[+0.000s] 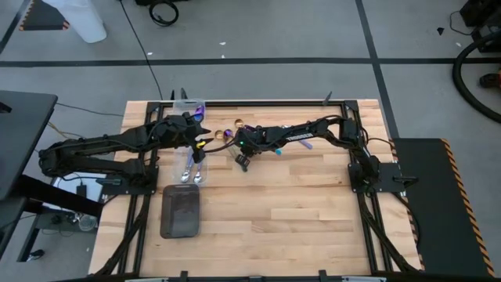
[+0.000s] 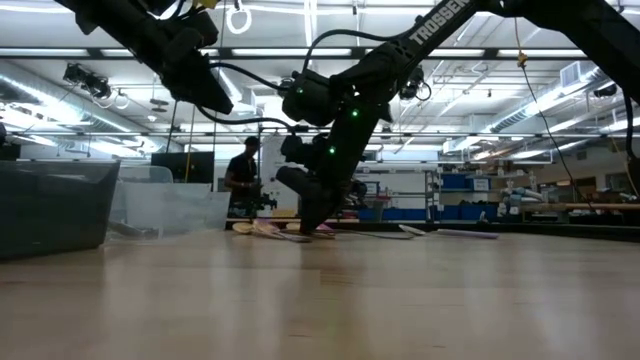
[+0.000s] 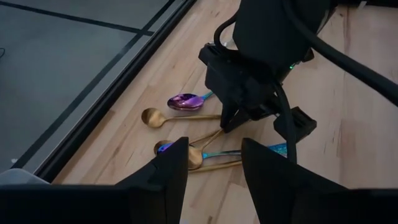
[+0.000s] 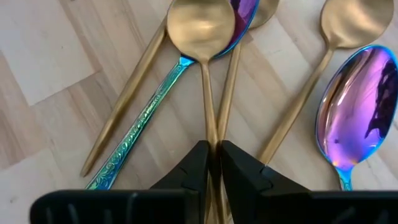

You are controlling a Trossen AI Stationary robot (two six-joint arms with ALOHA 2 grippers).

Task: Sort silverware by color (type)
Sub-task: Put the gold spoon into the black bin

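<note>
A loose heap of silverware (image 1: 239,127) lies at the table's far middle: gold spoons (image 4: 200,28) and iridescent purple spoons with teal handles (image 4: 354,106). My right gripper (image 4: 216,149) stands in the heap, pointing steeply down, shut on a gold spoon (image 3: 193,155). My left gripper (image 3: 214,165) hangs open with nothing between its fingers, above the table to the left of the heap (image 1: 196,149). Two silver spoons (image 1: 192,176) lie flat below it. My right gripper pinches the gold spoon's slim handle (image 4: 210,127) between its two fingers, a little below the bowl. The fingers come from above, slanting, and lie along the handle. The spoon's bowl rests on an iridescent spoon's bowl (image 4: 244,15). A second gold handle (image 4: 231,87) runs in close beside the fingertips.
A dark grey tray (image 1: 180,211) lies near the front left. A clear bin (image 1: 190,106) stands at the far edge behind my left arm. A person stands in the room beyond the table (image 2: 242,175). Bare wood stretches across the near and right parts of the table (image 1: 297,211).
</note>
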